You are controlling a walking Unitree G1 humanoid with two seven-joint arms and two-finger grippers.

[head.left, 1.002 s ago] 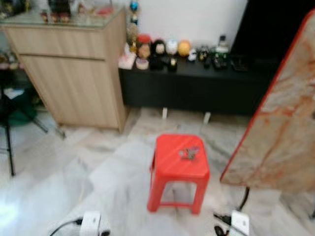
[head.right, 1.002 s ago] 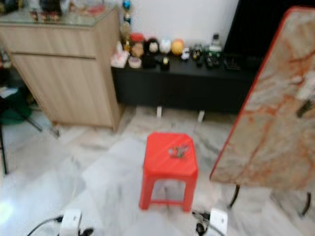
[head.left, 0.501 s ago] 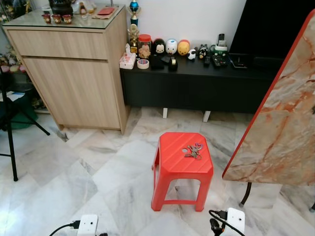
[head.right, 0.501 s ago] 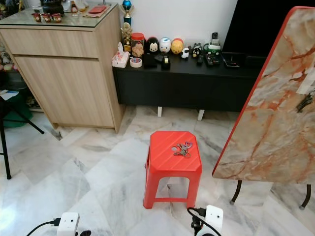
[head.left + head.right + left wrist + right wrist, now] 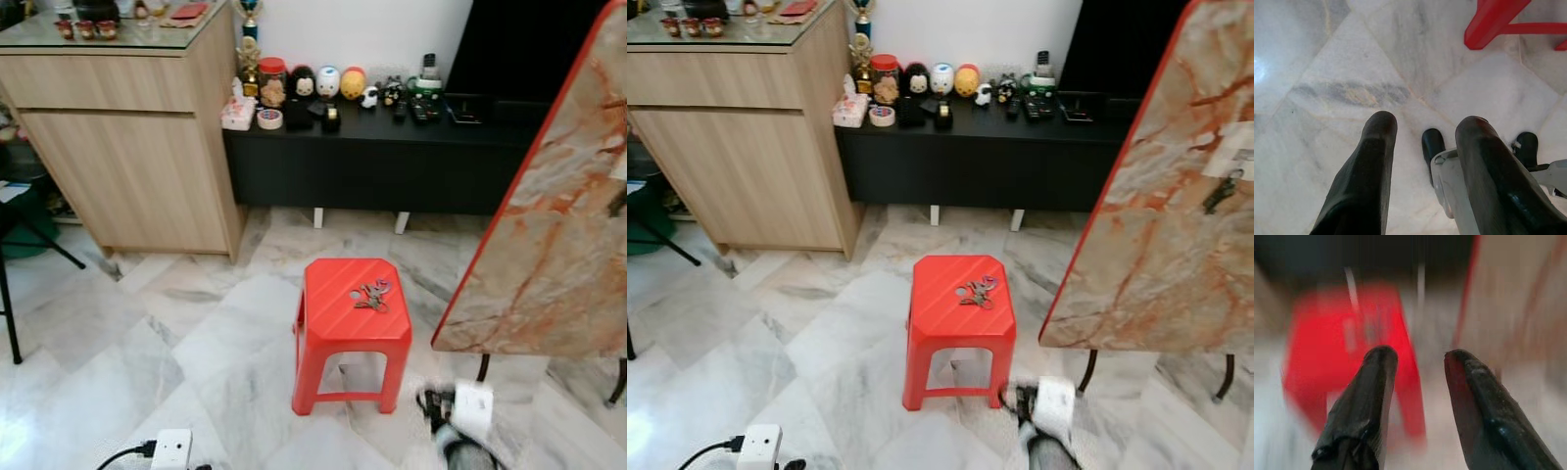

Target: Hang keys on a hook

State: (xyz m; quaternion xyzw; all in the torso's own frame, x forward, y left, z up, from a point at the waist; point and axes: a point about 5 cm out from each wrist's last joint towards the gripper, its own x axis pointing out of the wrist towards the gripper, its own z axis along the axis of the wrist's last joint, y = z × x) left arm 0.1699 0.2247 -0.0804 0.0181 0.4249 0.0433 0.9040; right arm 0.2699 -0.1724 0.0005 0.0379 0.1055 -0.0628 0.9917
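A bunch of keys (image 5: pixel 371 294) lies on the top of a red plastic stool (image 5: pixel 348 333) in the middle of the marble floor. To the right leans a big marble-patterned board with a red edge (image 5: pixel 1136 225); a small dark hook (image 5: pixel 1220 191) sits on it below a white patch. My right gripper (image 5: pixel 1415 357) is open, its view blurred, with the red stool (image 5: pixel 1347 342) ahead of it. The right arm (image 5: pixel 1046 456) shows as a grey blur at the bottom of the eye views. My left gripper (image 5: pixel 1425 122) hangs open above the floor.
A wooden cabinet (image 5: pixel 137 147) stands at the back left beside a low black console (image 5: pixel 392 157) with figurines and remotes. White boxes with cables sit on my arms. Pale grey parts with black ends show under the left gripper, near a stool leg (image 5: pixel 1493 19).
The camera has shifted a little, and the first blurred picture has sharpened. My right arm has come up into the bottom of the eye views as a blur. The keys lie where they were.
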